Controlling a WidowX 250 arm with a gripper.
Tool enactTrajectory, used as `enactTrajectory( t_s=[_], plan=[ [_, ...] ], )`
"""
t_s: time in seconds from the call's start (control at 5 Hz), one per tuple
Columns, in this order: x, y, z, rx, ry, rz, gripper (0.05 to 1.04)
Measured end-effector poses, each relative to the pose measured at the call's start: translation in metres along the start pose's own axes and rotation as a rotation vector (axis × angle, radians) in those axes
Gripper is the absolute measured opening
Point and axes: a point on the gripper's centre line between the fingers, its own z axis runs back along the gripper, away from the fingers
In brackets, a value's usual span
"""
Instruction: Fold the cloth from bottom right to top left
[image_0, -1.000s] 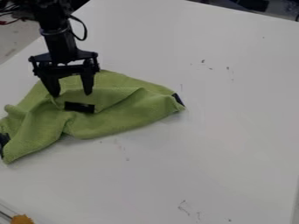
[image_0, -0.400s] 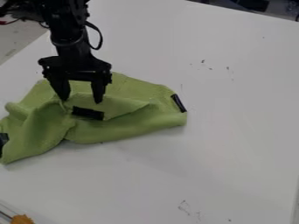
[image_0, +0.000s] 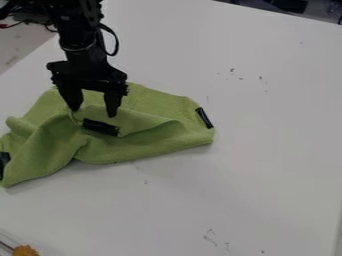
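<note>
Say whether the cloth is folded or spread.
Folded, roughly: the cloth has a flap lying over its middle, a black patch on that flap, and creases beside it. The gripper hangs there, jaws apart.

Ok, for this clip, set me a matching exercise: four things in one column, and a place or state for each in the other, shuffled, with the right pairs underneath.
Things
1. rumpled green cloth
2. black two-finger gripper
3. rough-edged orange thing
4. smooth white table

Places and states
A. at the view's bottom left
B. open, pointing down at the cloth
C. underneath the cloth
D. partly folded over, with black patches

Pairs: 1-D, 2-B, 3-A, 4-C
</note>
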Motion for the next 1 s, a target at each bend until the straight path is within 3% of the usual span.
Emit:
enactTrajectory(
  t_s=[0.2,0.6,1.0],
  plan=[
    [0.009,0.005,0.012,0.038,0.015,-0.002,1.001],
    [0.016,0.006,0.023,0.043,0.025,0.049,1.000],
    [0.020,0.007,0.023,0.034,-0.001,0.014,1.000]
  ],
)
